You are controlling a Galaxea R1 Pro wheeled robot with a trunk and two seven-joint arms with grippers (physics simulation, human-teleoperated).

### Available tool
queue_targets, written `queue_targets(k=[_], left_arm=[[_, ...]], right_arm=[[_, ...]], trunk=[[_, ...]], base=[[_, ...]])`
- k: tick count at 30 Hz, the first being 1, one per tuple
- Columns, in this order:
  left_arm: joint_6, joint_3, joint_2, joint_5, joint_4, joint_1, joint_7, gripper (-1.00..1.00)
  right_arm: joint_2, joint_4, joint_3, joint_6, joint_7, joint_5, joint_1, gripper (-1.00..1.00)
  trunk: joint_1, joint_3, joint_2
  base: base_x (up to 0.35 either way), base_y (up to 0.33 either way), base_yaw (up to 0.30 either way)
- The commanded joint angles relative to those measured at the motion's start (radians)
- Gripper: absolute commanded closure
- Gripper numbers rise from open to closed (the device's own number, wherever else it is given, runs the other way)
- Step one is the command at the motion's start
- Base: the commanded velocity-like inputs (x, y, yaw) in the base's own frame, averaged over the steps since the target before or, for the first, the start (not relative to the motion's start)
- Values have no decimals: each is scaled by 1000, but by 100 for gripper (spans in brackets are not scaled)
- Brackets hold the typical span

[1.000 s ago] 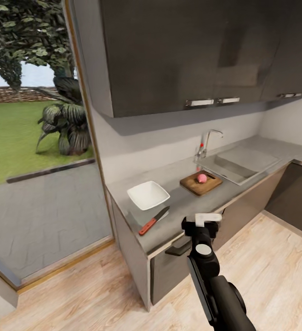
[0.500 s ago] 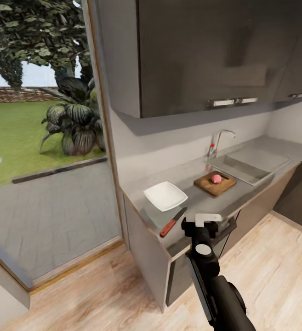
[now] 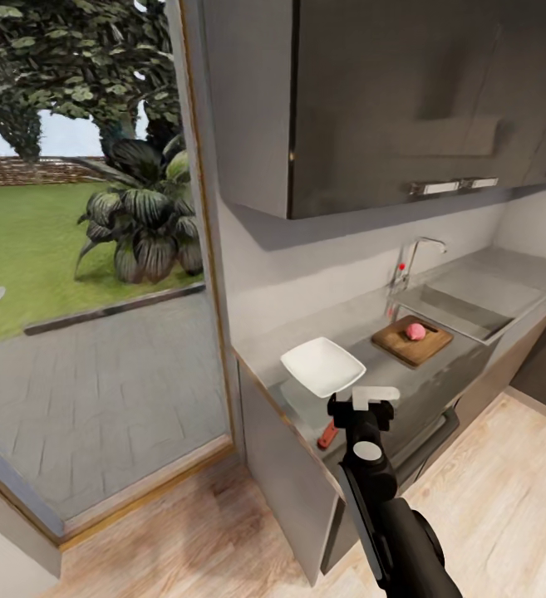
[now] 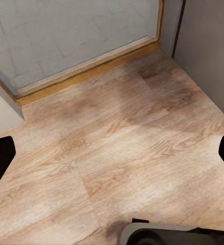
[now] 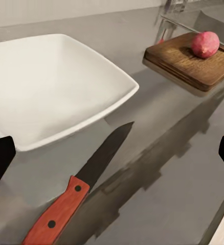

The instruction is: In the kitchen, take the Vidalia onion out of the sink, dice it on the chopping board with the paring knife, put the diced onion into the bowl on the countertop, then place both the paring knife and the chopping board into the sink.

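The pinkish Vidalia onion (image 3: 415,331) (image 5: 205,44) rests on the wooden chopping board (image 3: 401,345) (image 5: 186,64), on the grey countertop (image 3: 364,320) just before the sink (image 3: 472,301) with its chrome tap (image 3: 415,256). Left of the board stands the white bowl (image 3: 322,365) (image 5: 50,87). The paring knife (image 5: 79,186) lies beside the bowl, blade towards the board; in the head view just its red handle (image 3: 328,434) peeks out beside my right arm. My right gripper (image 3: 366,399) (image 5: 112,155) hangs open above the knife, holding nothing. My left gripper (image 4: 112,155) is open over the wooden floor.
Dark wall cabinets (image 3: 389,100) hang over the counter. A glass door (image 3: 90,249) to the garden is at the left, its frame (image 3: 210,249) meeting the counter's end. The cabinet front has a dark bar handle (image 3: 435,432). Wooden floor (image 3: 223,540) lies in front.
The camera has moved with the robot: counter, bowl, board and sink have shifted right in the picture and look nearer. The knife now sits mostly behind my right arm.
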Motion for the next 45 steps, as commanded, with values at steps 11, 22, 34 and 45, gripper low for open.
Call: queue_targets(k=[11,22,34,45], left_arm=[[-2,-7,1,10,-1,0,4,-100],[-2,-7,1,10,-1,0,4,-100],[-2,-7,1,10,-1,0,4,-100],[-2,-7,1,10,-1,0,4,-100]], right_arm=[[0,36,3,5,1,7,-1,-100],[0,62,3,2,2,-56,-1,-100],[0,100,3,-5,5,-119,-1,-100],[0,107,-3,-19,81,-217,-1,-100]], trunk=[[1,-2,-2],[1,-2,-2],[1,-2,-2],[1,-2,-2]], base=[[9,8,0],[0,0,0],[53,0,0],[187,63,0]])
